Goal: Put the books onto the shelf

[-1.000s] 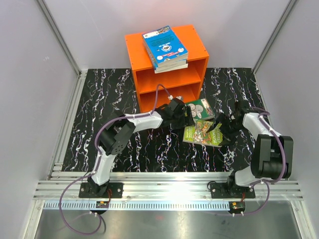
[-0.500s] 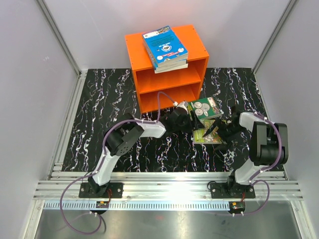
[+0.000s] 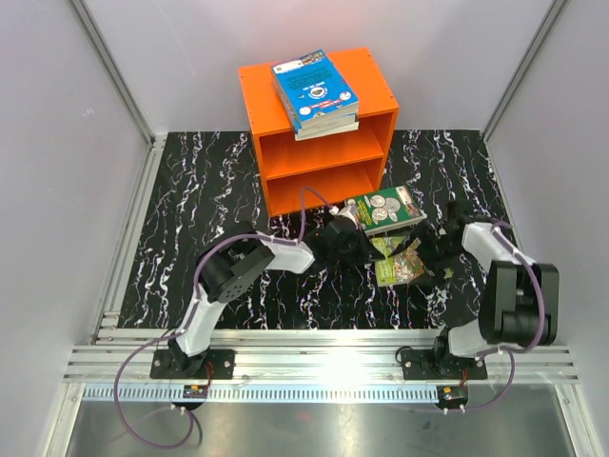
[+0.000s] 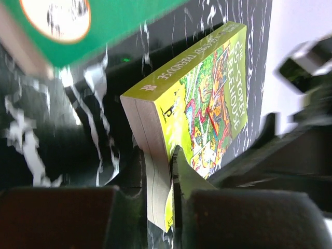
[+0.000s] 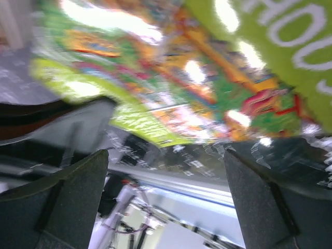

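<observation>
A lime-green Treehouse book (image 3: pixel 402 265) lies nearly flat, cover up, on the black marbled table, in front of the orange shelf (image 3: pixel 376 81). My left gripper (image 3: pixel 371 251) is shut on that book's near corner; in the left wrist view the fingers (image 4: pixel 179 171) pinch its cover and pages (image 4: pixel 207 104). My right gripper (image 3: pixel 427 255) is open just right of the book, whose cover (image 5: pixel 207 67) fills the top of the right wrist view, above the open gripper (image 5: pixel 165 161). A green coin book (image 3: pixel 385 208) lies just behind it. Blue books (image 3: pixel 314 90) are stacked on the shelf's top.
Both compartments of the shelf show no books inside. White walls with metal posts close in the table on three sides, and a metal rail (image 3: pixel 314 357) runs along the near edge by the arm bases.
The left gripper has closed on the lime-green book, which still lies nearly flat, cover up, and has shifted right. The green coin book has slid slightly back and right.
</observation>
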{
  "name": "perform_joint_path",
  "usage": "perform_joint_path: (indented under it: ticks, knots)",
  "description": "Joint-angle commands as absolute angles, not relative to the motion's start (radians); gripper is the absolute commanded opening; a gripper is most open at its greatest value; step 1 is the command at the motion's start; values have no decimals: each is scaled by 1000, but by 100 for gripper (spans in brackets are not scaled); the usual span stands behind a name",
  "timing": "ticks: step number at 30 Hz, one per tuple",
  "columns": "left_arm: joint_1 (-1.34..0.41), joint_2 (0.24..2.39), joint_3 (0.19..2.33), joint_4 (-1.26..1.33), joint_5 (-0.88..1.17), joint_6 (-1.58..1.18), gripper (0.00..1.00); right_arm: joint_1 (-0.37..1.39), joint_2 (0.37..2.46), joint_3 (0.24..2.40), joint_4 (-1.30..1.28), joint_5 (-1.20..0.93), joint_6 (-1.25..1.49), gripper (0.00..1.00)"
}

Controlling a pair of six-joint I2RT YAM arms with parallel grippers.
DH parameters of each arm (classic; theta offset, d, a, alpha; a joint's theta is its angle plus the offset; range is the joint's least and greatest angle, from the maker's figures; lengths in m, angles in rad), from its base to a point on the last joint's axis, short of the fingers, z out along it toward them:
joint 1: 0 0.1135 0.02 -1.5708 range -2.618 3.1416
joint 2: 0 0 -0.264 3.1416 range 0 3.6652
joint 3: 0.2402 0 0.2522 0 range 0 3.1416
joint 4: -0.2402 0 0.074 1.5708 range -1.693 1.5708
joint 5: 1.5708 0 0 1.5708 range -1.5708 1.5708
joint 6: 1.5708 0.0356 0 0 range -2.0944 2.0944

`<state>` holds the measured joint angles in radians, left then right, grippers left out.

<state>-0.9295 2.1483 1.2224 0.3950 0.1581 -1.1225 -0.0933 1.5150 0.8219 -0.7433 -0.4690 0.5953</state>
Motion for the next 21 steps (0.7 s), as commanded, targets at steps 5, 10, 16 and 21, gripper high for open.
perform_joint_path:
  ticks: [5, 10, 16, 21]
  knots:
    - [-973, 1915, 969, 313, 138, -1134, 0, -67, 1292, 795, -801, -566, 816, 100]
    - [-1008, 1743, 865, 182, 74, -1094, 0, -67, 1169, 804, -807, -523, 900, 100]
    - [-1124, 1592, 989, -134, -158, -882, 0, -66, 1094, 811, -911, -528, 924, 100]
    - [-1268, 1517, 1118, -337, -402, -763, 0, -31, 1051, 804, -1005, -554, 920, 100]
